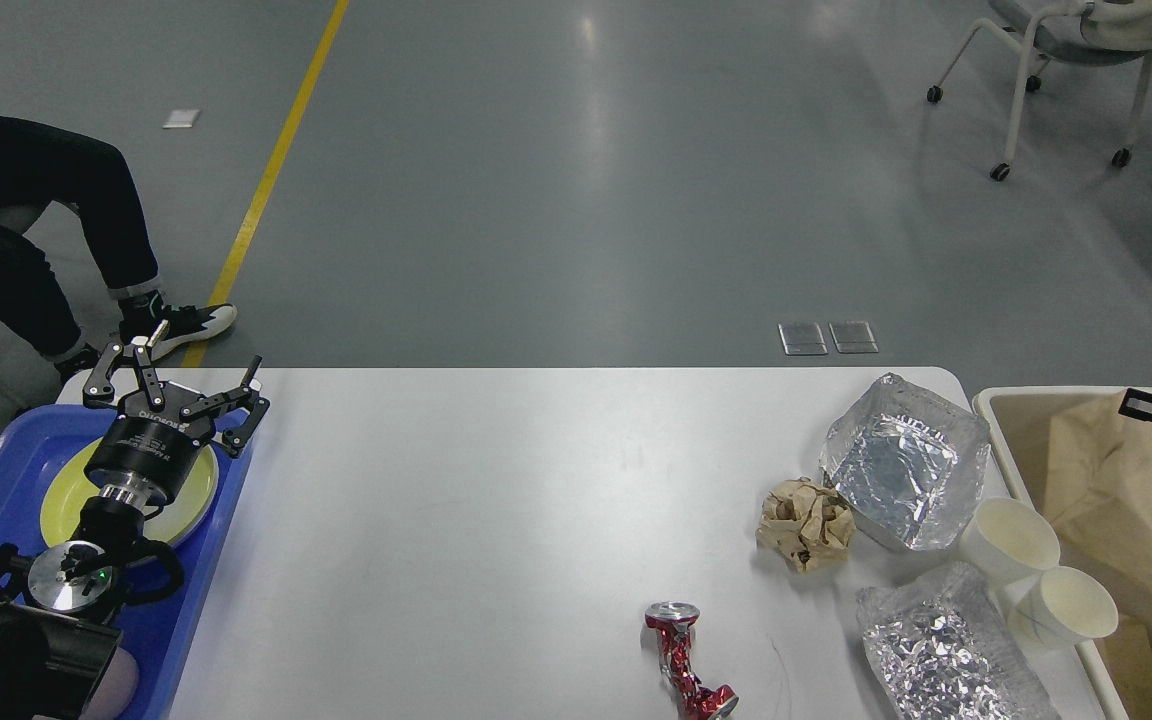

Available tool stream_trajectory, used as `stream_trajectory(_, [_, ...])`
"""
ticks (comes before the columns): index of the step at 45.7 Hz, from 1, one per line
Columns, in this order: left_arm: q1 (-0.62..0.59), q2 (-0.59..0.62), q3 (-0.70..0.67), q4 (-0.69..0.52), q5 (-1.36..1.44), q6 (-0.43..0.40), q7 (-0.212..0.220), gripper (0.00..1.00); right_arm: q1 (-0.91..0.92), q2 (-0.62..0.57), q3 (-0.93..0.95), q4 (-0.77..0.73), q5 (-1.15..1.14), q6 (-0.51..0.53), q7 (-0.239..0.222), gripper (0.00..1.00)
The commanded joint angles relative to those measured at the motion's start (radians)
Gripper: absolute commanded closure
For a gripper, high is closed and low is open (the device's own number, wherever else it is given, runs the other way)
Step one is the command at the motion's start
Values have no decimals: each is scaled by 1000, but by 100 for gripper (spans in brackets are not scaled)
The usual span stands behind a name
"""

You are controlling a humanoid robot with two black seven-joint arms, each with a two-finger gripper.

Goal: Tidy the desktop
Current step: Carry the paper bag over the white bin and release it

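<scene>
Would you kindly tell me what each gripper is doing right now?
Left gripper: open, holding nothing, above the plate.
Right gripper: cannot be told; only its tip shows over the bin.

The left gripper [176,380] points away from the body, fingers spread wide. The right gripper [1146,405] barely shows, its state unclear.

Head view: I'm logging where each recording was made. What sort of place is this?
Probably a robot lab or workshop hall: a bare grey floor with a yellow line, a wheeled chair, and a white table laid with rubbish beside a bin.
</scene>
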Motion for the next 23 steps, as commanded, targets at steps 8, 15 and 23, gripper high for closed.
stream_trajectory(8, [1,0,0,0,0,0,0,4,162,52,-78,66,14,63,0,0])
stream_trajectory(15, [1,0,-2,0,0,0,0,3,336,93,-181,168,46,140,4,0])
stream_trajectory(23, [1,0,0,0,0,0,0,3,488,176,-199,239,105,304,4,0])
